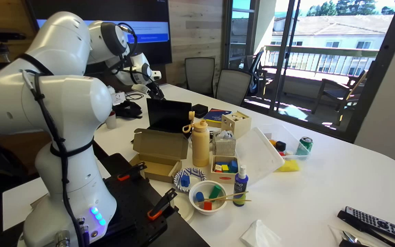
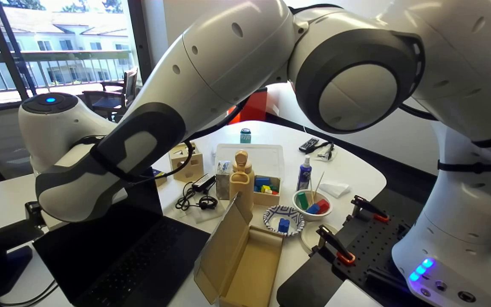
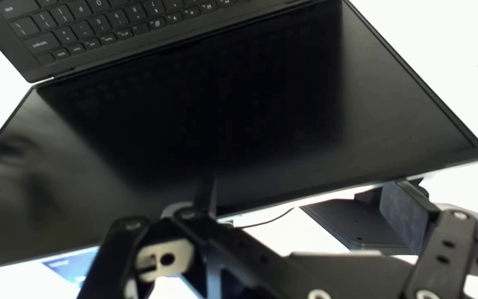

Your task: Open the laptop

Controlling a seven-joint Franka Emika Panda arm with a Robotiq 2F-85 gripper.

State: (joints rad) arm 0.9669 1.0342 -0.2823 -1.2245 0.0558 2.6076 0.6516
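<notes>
The black laptop stands on the white table with its dark screen panel raised. In an exterior view its keyboard lies flat and the screen leans back from it. In the wrist view the laptop screen fills the middle, with keyboard keys at the upper left. My gripper is at the screen's free edge with its fingers wide apart and nothing between them. One finger overlaps the screen, the other is just past the edge; contact cannot be told. The gripper shows behind the screen top.
An open brown cardboard box stands close beside the laptop's keyboard. A tan bottle stands beside the box. A charger with cables lies near the laptop. A flat black object is behind the screen. A blue book lies farther back.
</notes>
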